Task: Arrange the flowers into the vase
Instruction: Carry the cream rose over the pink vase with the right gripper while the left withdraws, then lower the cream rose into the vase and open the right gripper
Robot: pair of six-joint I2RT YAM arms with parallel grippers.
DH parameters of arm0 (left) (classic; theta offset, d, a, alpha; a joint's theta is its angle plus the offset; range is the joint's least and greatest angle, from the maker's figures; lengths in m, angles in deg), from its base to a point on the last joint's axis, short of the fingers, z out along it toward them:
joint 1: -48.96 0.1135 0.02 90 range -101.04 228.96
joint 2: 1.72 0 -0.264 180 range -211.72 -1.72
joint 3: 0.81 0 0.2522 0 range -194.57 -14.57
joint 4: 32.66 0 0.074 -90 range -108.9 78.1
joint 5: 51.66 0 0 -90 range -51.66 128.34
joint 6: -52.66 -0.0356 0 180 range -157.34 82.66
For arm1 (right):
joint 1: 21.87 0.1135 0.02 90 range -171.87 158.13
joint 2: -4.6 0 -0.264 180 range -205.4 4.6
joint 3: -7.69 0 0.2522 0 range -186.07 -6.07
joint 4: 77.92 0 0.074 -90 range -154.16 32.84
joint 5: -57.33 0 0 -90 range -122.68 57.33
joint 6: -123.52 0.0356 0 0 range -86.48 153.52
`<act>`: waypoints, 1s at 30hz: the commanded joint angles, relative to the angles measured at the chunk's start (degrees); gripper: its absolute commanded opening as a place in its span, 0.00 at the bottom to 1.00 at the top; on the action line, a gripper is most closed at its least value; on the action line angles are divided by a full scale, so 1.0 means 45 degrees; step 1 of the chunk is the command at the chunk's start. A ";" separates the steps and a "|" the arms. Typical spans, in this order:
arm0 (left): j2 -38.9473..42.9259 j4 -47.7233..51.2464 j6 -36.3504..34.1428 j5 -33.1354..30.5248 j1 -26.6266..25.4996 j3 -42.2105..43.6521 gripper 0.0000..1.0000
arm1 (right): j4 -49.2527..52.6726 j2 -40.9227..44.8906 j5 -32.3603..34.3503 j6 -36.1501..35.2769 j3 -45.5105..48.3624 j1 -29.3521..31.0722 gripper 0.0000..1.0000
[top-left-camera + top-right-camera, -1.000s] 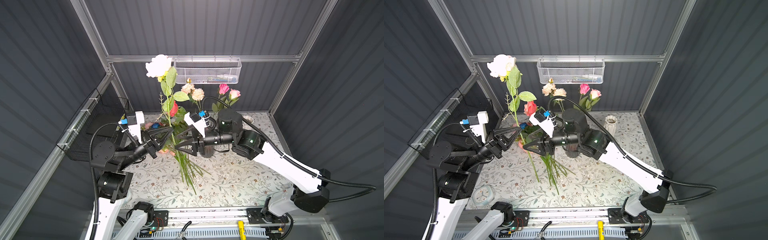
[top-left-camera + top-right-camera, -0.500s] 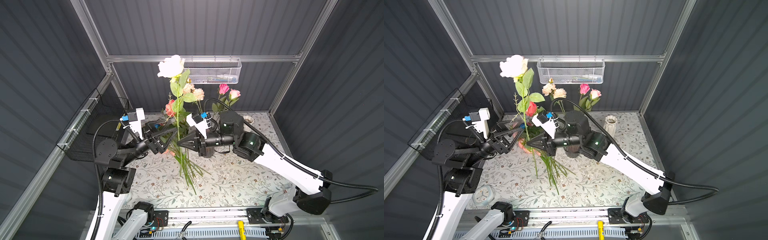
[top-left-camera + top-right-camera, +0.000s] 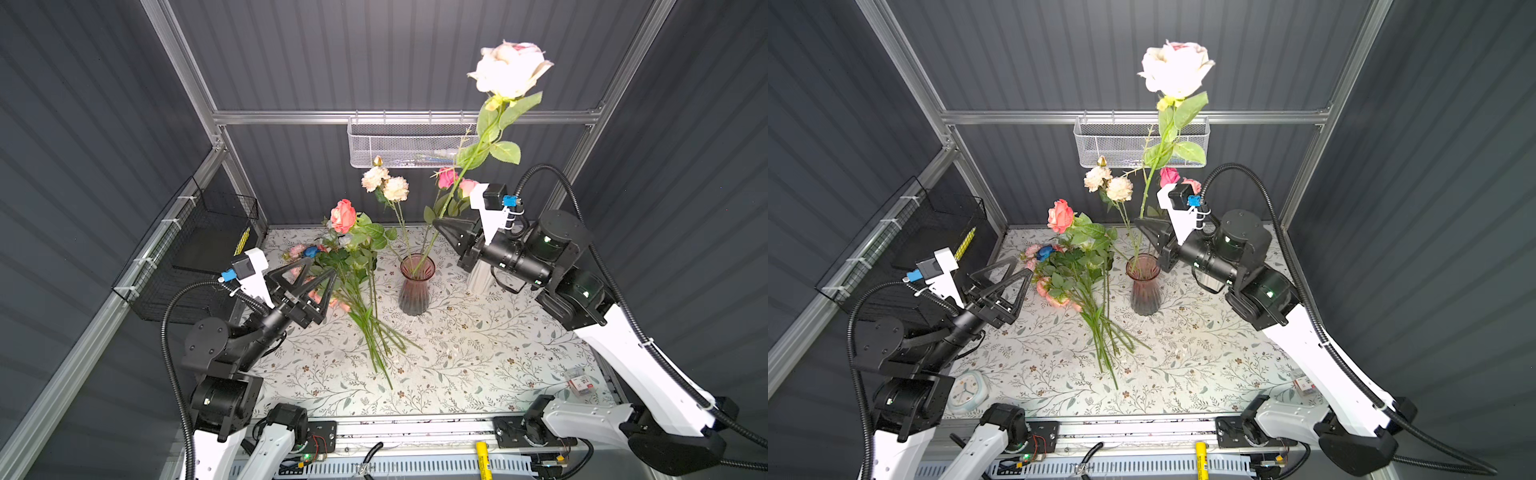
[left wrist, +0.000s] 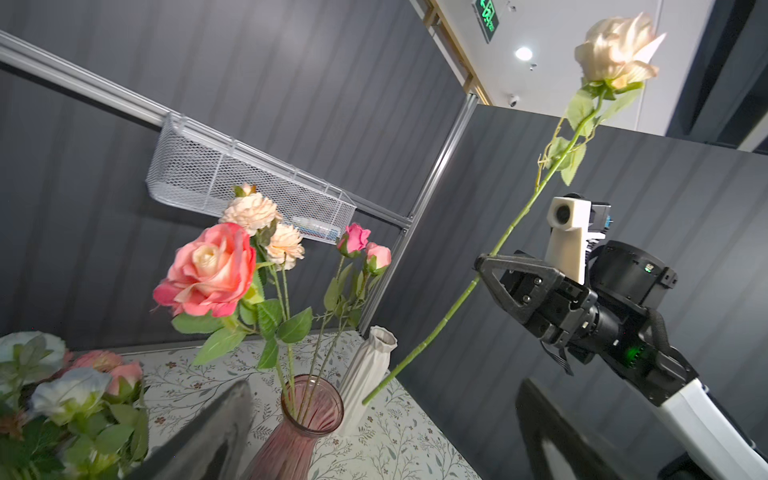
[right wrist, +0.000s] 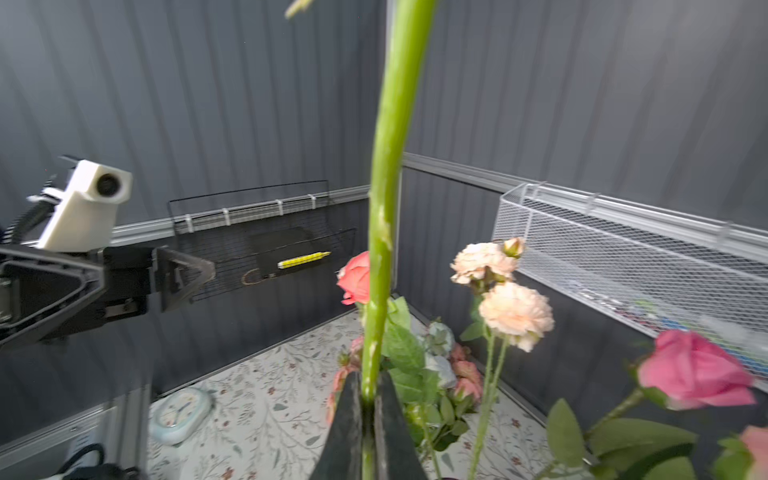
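Note:
A long-stemmed cream rose (image 3: 509, 68) (image 3: 1173, 68) (image 4: 615, 50) stands high in the air. My right gripper (image 3: 438, 224) (image 3: 1140, 224) (image 5: 368, 399) is shut on its green stem (image 5: 386, 208). In the left wrist view the stem's cut end hangs just beside the rim of the pink glass vase (image 3: 415, 286) (image 3: 1144, 286) (image 4: 303, 419), outside it. Cream peonies (image 3: 384, 185) and pink rosebuds (image 3: 451, 178) stand in the vase. More flowers (image 3: 353, 266) (image 3: 1075, 266) lie piled left of it. My left gripper (image 3: 320, 267) (image 3: 1021, 266) is open and empty by the pile.
A white ribbed vase (image 3: 478, 278) (image 4: 370, 374) stands behind my right gripper. A white mesh basket (image 3: 407, 145) hangs on the back rail and a black wire basket (image 3: 195, 249) on the left wall. A small clock (image 3: 967, 390) lies at front left, a small box (image 3: 579, 382) at front right.
My left gripper has opened and let go of the cream rose. My right gripper has shut on its stem and carried it right and up, over to the pink vase.

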 commanded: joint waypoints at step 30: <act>-0.0387 0.2034 0.0665 -0.2534 0.0063 0.2736 1.00 | -0.4151 -0.0530 0.0732 0.2399 0.5609 -0.0628 0.65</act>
